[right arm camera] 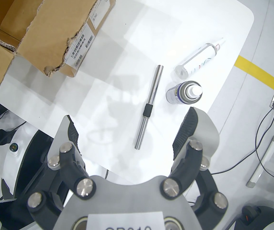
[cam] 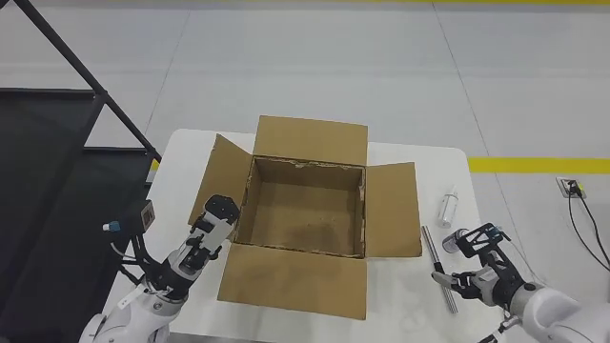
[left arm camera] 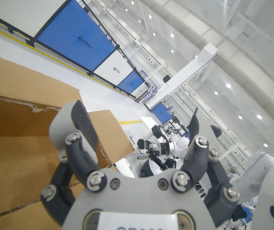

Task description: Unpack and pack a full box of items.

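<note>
My right end effector (right arm camera: 130, 120), released, hangs above the slim silver metal rod (right arm camera: 152, 96); I'd straddle its black band (right arm camera: 148, 110), avoiding the upright white-capped spray can (right arm camera: 184, 93).

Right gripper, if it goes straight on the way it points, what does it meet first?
Probably the thin silver metal rod with a black band, lying on the white table; depth is unclear.
</note>
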You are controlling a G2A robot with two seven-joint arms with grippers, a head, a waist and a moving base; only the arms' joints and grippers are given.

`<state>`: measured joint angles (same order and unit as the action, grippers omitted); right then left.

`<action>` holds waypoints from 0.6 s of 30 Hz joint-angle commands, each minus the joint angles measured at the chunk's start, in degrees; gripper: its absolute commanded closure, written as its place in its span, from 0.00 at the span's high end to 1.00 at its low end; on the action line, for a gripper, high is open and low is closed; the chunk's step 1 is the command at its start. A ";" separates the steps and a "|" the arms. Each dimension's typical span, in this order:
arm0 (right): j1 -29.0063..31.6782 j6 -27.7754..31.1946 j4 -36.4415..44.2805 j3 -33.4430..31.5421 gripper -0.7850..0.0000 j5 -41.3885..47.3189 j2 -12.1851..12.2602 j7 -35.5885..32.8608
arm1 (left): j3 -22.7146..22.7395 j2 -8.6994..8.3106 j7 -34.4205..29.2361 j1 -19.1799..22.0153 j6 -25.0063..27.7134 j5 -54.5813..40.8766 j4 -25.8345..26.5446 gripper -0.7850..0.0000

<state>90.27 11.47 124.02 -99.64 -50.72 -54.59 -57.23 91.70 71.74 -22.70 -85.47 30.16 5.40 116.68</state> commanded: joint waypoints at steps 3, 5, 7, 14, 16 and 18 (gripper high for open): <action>-0.31 2.27 -2.72 2.42 1.00 -2.07 0.04 0.99 | -0.26 -0.01 0.25 0.02 -0.56 0.21 0.30 1.00; -1.77 3.63 -4.42 5.03 1.00 -4.00 0.08 0.51 | -0.39 -0.02 0.95 0.24 -1.49 0.52 0.16 1.00; -3.30 3.82 -5.97 7.42 1.00 -7.52 0.07 0.55 | -0.42 -0.03 1.67 0.52 -2.25 0.70 -0.13 1.00; -7.28 1.67 -10.76 14.69 1.00 -14.21 -0.41 0.61 | -0.20 -0.17 2.58 0.61 -2.88 0.35 -0.25 1.00; -8.53 1.10 -12.29 15.99 1.00 -14.34 -0.59 0.26 | -0.28 -0.20 2.23 0.59 -2.88 0.00 -0.24 1.00; -9.61 0.63 -13.78 16.82 1.00 -13.98 -0.74 0.02 | -0.28 -0.20 2.23 0.59 -2.88 0.00 -0.24 1.00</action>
<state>81.17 12.28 110.99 -83.14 -64.94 -55.26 -57.11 91.41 71.53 -20.48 -84.88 27.27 5.35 116.44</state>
